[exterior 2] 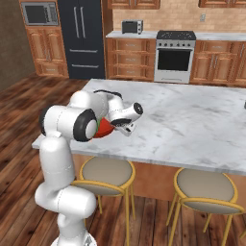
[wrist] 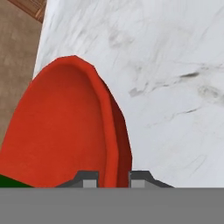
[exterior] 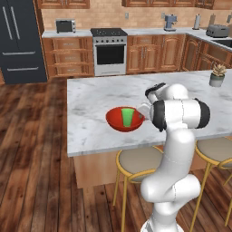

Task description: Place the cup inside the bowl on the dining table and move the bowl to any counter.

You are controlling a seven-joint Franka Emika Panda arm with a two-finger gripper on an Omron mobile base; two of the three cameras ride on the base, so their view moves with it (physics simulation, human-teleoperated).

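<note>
Potted plant (exterior: 217,74) at far right edge of dining table (exterior: 95,97), well apart. Cup (exterior: 128,117) upright in bowl (exterior: 116,118) (near front edge); gripper (wrist: 113,178) pinching bowl rim.

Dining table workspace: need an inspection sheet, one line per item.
Surface: marble dining table, mostly bare.
Job's things: green cup upright inside red bowl, near the table's front edge; counter along the back wall.
Clutter: potted plant at the table's far corner.
Claw: claw clamped on the bowl's rim, one finger each side.
Cables: nothing seen.
Surroundings: stools, oven, fridge, wood floor.
</note>
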